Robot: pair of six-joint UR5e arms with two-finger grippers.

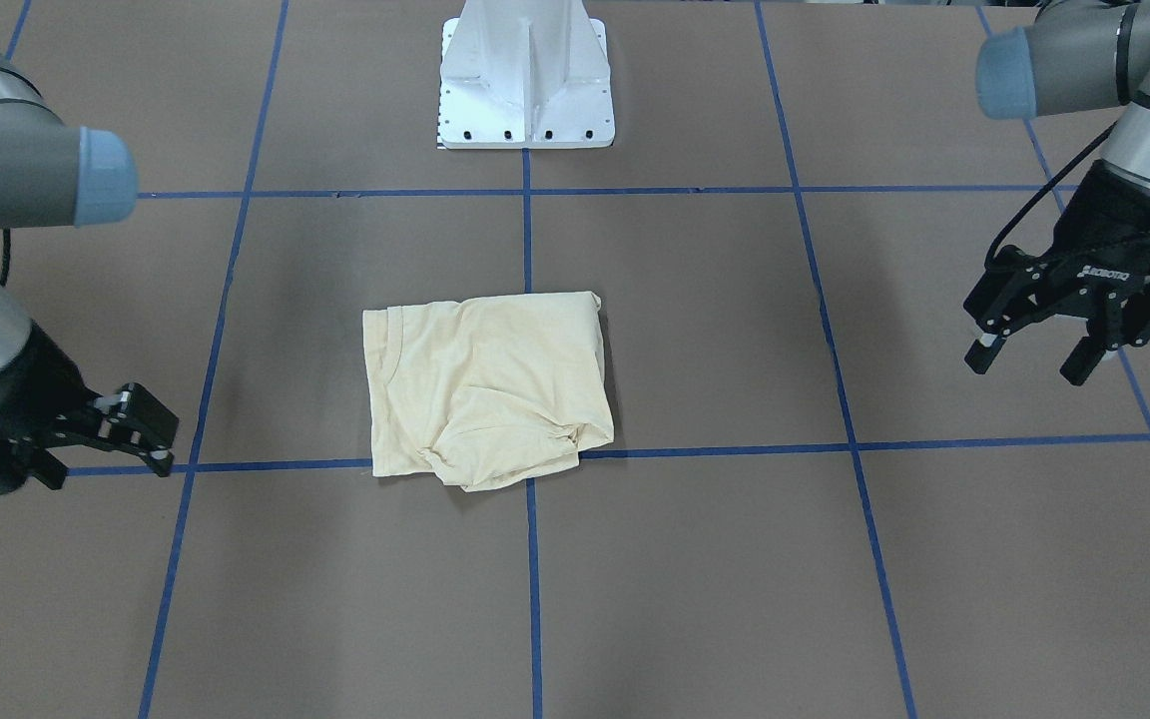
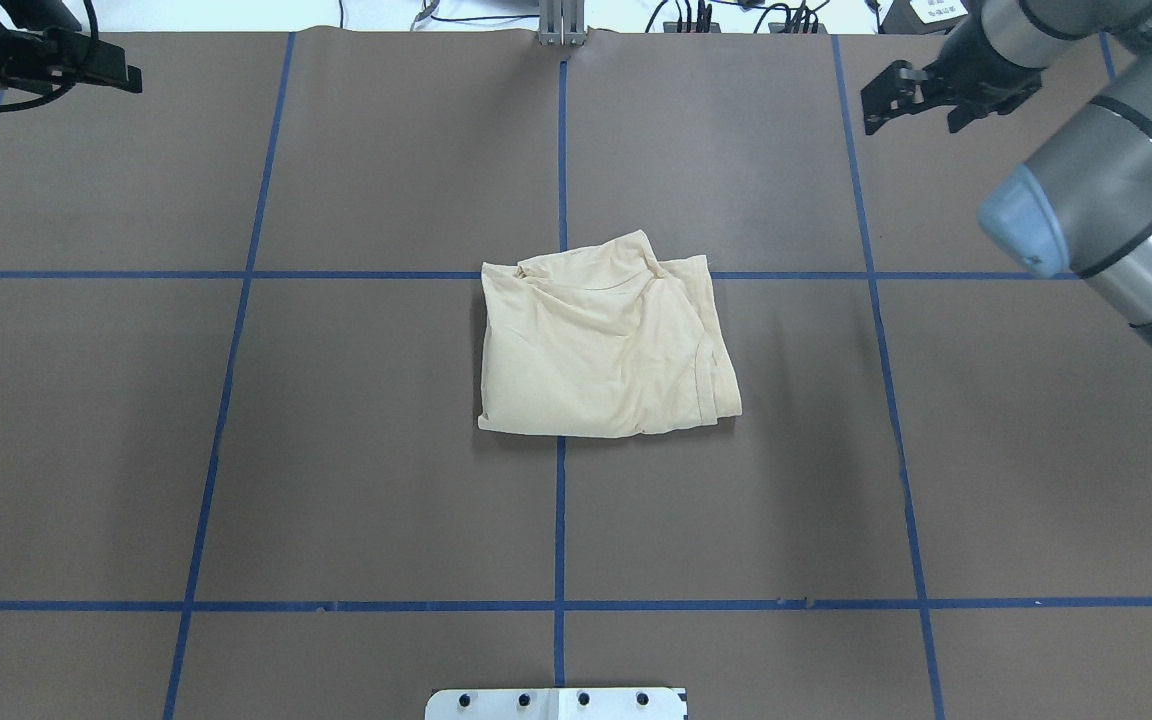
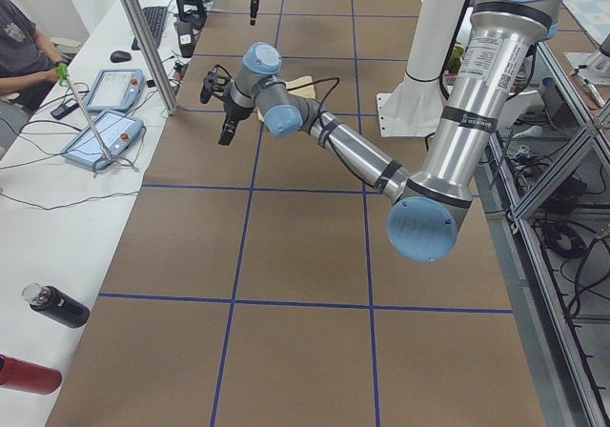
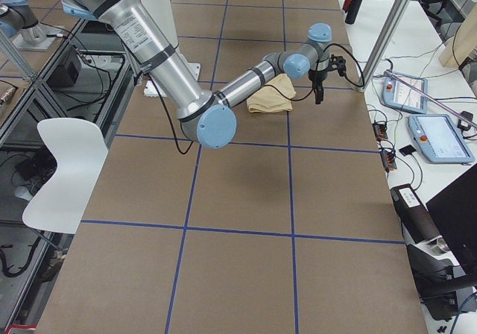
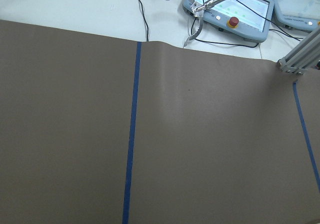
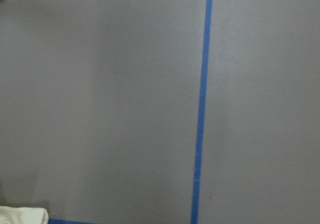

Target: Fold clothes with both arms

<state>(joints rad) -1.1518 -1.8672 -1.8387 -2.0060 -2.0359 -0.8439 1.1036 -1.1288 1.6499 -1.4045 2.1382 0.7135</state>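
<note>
Lying folded: one T-shirt (image 1: 485, 389), well apart between left gripper (image 1: 1029, 361) and right gripper (image 2: 914, 112); the two are hanging spread wide, holding nothing.

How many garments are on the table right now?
1: a folded cream shirt at the table's centre, over a crossing of blue tape. The left pincer and right pincer hold nothing. Its folds could hide something smaller.

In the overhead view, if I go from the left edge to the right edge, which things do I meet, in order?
left gripper → T-shirt → right gripper → blue joint cap of the right arm
</note>
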